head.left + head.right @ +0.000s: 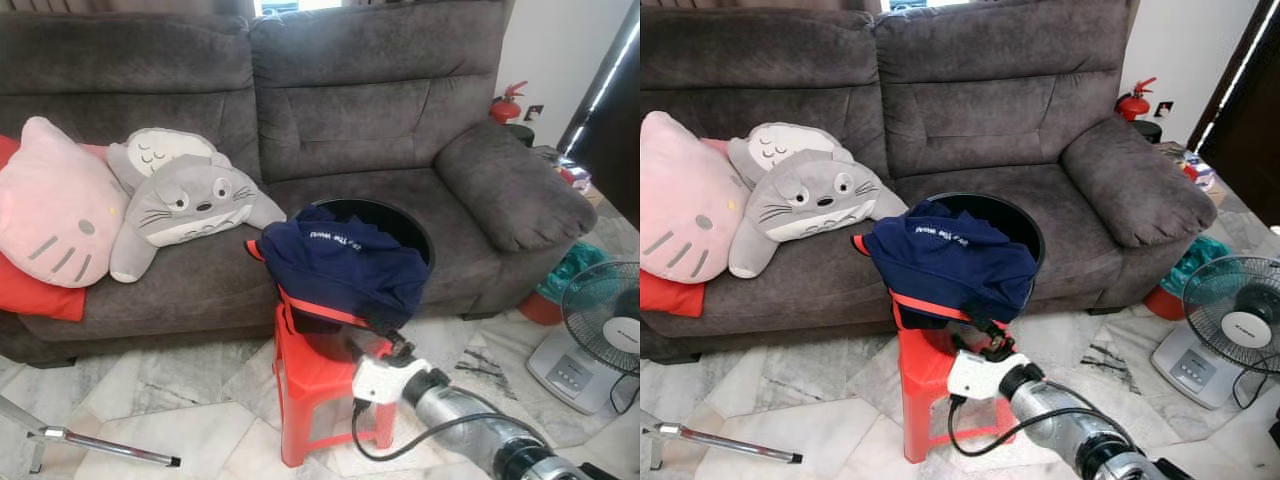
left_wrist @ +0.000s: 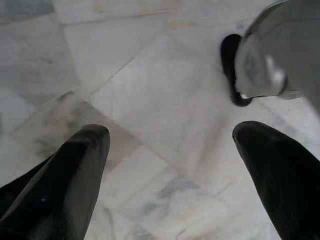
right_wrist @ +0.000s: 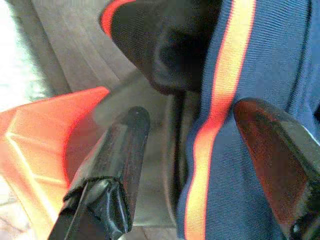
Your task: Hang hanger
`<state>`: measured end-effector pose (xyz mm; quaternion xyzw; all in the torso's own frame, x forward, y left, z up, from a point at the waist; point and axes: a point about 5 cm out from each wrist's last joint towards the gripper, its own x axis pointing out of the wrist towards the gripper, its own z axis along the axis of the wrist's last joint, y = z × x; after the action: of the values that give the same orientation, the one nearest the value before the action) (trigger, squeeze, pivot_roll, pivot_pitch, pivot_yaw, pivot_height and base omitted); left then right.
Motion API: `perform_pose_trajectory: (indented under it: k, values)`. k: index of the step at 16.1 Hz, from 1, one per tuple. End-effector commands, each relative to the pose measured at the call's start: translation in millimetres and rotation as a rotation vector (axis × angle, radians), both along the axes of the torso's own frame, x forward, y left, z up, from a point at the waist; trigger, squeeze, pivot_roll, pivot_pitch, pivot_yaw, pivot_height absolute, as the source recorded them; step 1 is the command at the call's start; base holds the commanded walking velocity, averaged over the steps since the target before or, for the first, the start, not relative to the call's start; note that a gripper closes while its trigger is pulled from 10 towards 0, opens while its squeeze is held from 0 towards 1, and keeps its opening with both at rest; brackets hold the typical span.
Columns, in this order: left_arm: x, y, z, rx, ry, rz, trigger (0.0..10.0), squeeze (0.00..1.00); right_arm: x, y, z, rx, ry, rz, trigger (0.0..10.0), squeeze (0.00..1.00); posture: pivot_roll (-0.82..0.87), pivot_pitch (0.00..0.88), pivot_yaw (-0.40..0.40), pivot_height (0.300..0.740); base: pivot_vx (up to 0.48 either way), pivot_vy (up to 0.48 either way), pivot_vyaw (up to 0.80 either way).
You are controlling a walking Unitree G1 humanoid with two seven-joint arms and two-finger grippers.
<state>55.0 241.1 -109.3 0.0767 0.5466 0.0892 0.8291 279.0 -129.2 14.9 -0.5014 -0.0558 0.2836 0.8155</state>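
A navy garment with an orange stripe is draped over a black round basket, which stands on a red plastic stool in front of the sofa. My right gripper reaches up to the garment's lower front edge. In the right wrist view, the right gripper is open, with the striped navy cloth between and beyond its fingers. Whatever lies under the cloth is hidden. My left gripper hangs open above the marble floor.
A grey sofa fills the back, with a pink cat cushion and a grey plush on its left seat. A standing fan is at the right. A metal rod lies on the floor at the lower left.
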Motion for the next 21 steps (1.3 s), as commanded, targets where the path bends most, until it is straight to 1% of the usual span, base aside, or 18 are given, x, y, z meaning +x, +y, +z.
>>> perform_pose_trajectory:
  k: [1,4,5,8,10,12,14,16,19,21]
  values:
    - [-8.6,2.8,-1,-0.007,0.021,0.012,10.0,0.0,1.4,4.2,1,-0.006,0.006,0.03,10.0,0.0,-0.15,0.0,0.005,0.74,0.0,0.0,0.0]
    - [-7.6,3.2,0,-0.007,0.019,0.01,10.0,0.0,1.3,6.5,0,-0.021,-0.004,0.04,10.0,0.0,-0.15,0.0,0.007,0.74,0.0,0.0,0.0]
    - [-2.6,0.3,-1,-0.009,0.01,0.006,10.0,0.0,5.0,7.4,2,-0.039,-0.024,0.029,10.0,0.0,-0.15,0.0,0.008,0.74,0.0,0.0,0.0]
    - [1.8,-9.3,-2,-0.017,0.001,0.001,10.0,0.0,8.8,7.0,5,-0.045,-0.048,0.011,10.0,0.0,-0.14,0.0,0.007,0.74,0.0,0.0,0.0]
    - [2.4,-15.1,-3,-0.023,0.001,-0.001,10.0,0.0,14.2,3.0,10,-0.049,-0.112,-0.026,10.0,0.0,-0.14,0.0,0.008,0.74,0.0,0.0,0.0]
    - [2.4,-15.2,-3,-0.023,0.001,-0.001,10.0,0.0,14.3,3.1,10,-0.051,-0.114,-0.027,10.0,0.0,-0.14,0.0,0.008,0.74,0.0,0.0,0.0]
    - [2.9,-18.8,-4,-0.027,0.004,-0.005,10.0,0.0,17.0,-0.7,13,-0.054,-0.161,-0.066,10.0,0.0,-0.15,0.0,0.009,0.74,0.0,0.0,0.0]
    - [1.4,-13.6,-3,-0.023,0.003,-0.002,10.0,0.0,17.4,-3.4,14,-0.047,-0.183,-0.08,10.0,0.0,-0.15,0.0,0.009,0.74,0.0,0.0,0.0]
    - [-2.7,-1.1,-1,-0.012,0.003,0.003,10.0,0.0,17.4,-4.8,16,-0.038,-0.207,-0.087,10.0,0.0,-0.15,0.0,0.009,0.74,0.0,0.0,0.0]
    - [-6.6,8.4,2,-0.003,0.004,0.01,10.0,0.0,17.6,-8.4,20,-0.019,-0.257,-0.107,10.0,0.0,-0.15,0.0,0.009,0.74,0.0,0.0,0.0]
